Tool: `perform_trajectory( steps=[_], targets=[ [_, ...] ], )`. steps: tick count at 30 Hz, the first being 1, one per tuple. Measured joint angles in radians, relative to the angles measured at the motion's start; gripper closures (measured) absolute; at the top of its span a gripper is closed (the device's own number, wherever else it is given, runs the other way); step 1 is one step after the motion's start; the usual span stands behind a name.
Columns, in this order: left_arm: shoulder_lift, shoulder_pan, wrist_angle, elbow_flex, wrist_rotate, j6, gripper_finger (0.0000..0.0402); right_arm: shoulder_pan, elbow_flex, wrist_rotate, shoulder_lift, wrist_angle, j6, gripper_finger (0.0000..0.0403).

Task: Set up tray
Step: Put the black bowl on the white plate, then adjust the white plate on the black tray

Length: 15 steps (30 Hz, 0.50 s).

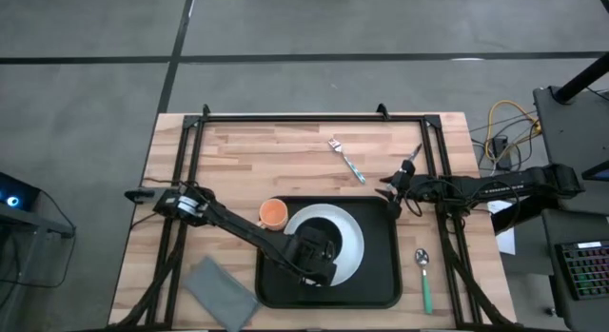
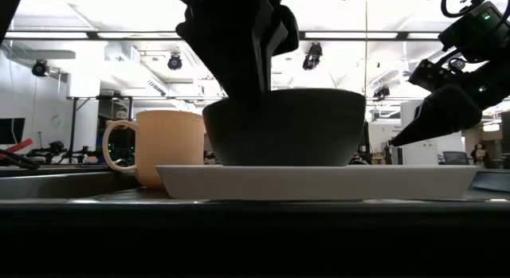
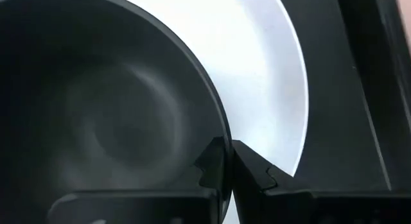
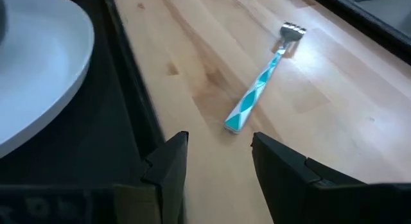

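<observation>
The black tray (image 1: 381,275) lies near the table's near edge. A white plate (image 1: 354,239) rests flat on it, and the round black bowl (image 2: 303,127) stands on the plate. An orange mug (image 1: 273,214) stands upright at the tray's far left corner. My left gripper (image 3: 226,148) is over the plate, shut on the bowl. My right gripper (image 4: 218,153) is open and hovers by the tray's far right corner (image 1: 391,191), empty. It points toward the teal-handled fork (image 4: 257,95), which lies flat on the wood. My left gripper pinches the black bowl's rim (image 3: 217,124) on the side toward the table's near edge. One finger is inside the bowl and one outside, coming from above and pointing down. The bowl sits upright with its base on the white plate (image 2: 319,182).
A grey folded cloth (image 1: 219,290) lies at the near left of the tray. A green-handled spoon (image 1: 424,280) lies to the tray's right. The fork (image 1: 348,160) lies on bare wood beyond the tray. A black frame (image 1: 285,117) borders the far edge and sides.
</observation>
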Motion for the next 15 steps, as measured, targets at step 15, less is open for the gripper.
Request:
perform_trajectory(
  steps=[15],
  targets=[
    [0.000, 0.006, -0.157, 0.195, -0.075, -0.147, 0.0310, 0.000, 0.000, -0.090, 0.000, 0.004, 0.024, 0.0238]
  ],
)
